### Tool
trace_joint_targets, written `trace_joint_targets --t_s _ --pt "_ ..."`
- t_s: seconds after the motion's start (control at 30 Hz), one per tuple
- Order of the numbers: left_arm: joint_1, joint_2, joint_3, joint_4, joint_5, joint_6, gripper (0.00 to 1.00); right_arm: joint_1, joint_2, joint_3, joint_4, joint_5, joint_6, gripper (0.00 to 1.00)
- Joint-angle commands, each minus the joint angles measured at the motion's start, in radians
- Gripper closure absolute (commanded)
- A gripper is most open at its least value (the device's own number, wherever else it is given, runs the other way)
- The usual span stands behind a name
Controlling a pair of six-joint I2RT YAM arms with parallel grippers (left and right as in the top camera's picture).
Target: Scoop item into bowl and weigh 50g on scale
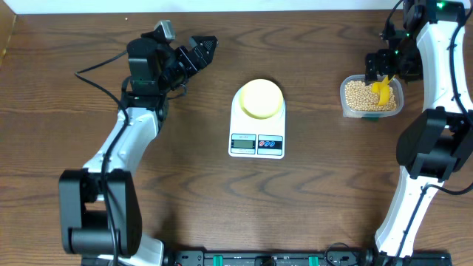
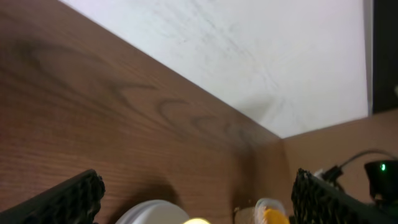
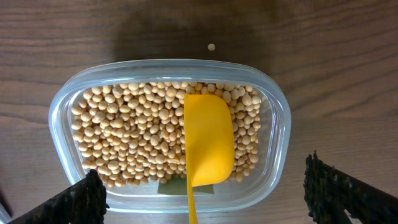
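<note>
left claw [image 1: 202,50] wide, empty | right claw [image 3: 217,196] wide over beans [image 3: 124,137] | scoop [image 3: 208,140] on beans | bowl [image 1: 261,98] on scale [image 1: 256,125], mid desk [image 1: 185,192]

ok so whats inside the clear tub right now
A heap of tan beans fills the clear tub, with a yellow scoop lying on top. The scoop hides the beans under it, and the beans cover most of the tub's floor.

You have a clear rectangular plastic tub [image 1: 344,103] with rounded corners near the right edge of the brown wood-grain bench [image 1: 310,199], toward its far side. A yellow plastic long-handled scoop [image 3: 208,140] lies inside the tub, its handle reaching toward one long wall. Beyond the bench's far edge stands a plain white wall [image 2: 249,56].
</note>
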Motion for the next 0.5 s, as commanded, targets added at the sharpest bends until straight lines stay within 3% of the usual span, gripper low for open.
trace_joint_targets --t_s 0.0,0.3,0.47 --pt "0.000 -0.087 0.022 -0.048 0.005 0.148 0.02 -0.004 0.013 0.008 -0.001 0.011 0.003 0.01" --pt "-0.037 -0.160 0.084 -0.446 -0.105 0.428 0.02 -0.004 0.013 0.008 -0.001 0.011 0.003 0.01" --pt "-0.079 -0.161 0.084 -0.603 -0.103 0.475 0.02 -0.004 0.013 0.008 -0.001 0.011 0.003 0.01"
